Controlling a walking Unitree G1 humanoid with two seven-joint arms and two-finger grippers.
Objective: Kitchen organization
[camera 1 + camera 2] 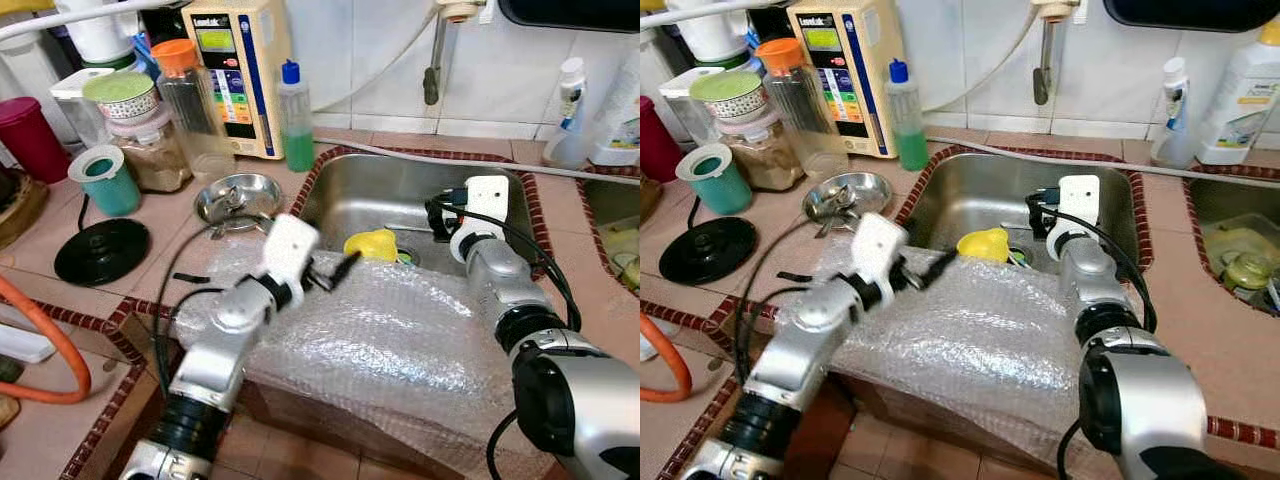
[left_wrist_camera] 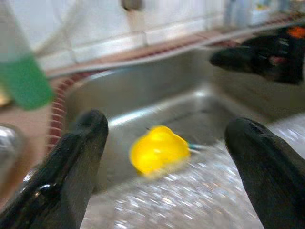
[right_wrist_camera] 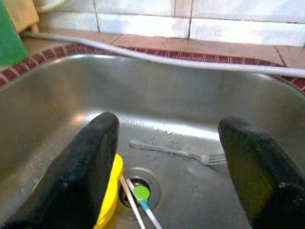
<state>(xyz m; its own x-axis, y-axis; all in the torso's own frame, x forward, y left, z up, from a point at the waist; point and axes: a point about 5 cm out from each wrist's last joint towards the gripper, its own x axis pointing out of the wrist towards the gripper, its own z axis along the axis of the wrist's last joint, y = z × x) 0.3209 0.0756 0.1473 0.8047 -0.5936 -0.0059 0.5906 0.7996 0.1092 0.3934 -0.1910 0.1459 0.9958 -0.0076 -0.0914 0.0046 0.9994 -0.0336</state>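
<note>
While both arms reach over the basin, the scene reads so:

Writing: the cream countertop water unit with a blue side stripe point(image 1: 238, 75) carries a dark name at its top, too small to read; the white bottles point(image 1: 1240, 95) at 2 o'clock bear unreadable labels.
Left gripper point(image 1: 345, 268): over the sheet of clear bubble wrap point(image 1: 400, 345) on the sink's near edge, fingers spread, holding nothing.
Right gripper point(image 3: 167, 157): inside the sink, fingers spread, holding nothing.
Task thing: the yellow rounded plastic piece point(image 1: 370, 243) lies on the sink floor beside the drain, at 2 o'clock from the left gripper.
Also in the sink: a steel fork point(image 3: 178, 151) and a green-tipped stick point(image 3: 140, 198) at the drain.
Edges: the stainless steel sink point(image 1: 380, 190) has a red mosaic tile rim point(image 1: 305, 185).
Open room: bare steel behind the fork.
Surface: pinkish tiled counter point(image 1: 165, 225); white wall tiles behind.
Counter, 10 o'clock: green liquid bottle with blue cap point(image 1: 294, 118), small steel dish point(image 1: 237, 198), teal cup point(image 1: 104, 178), black round lid point(image 1: 101, 250).
</note>
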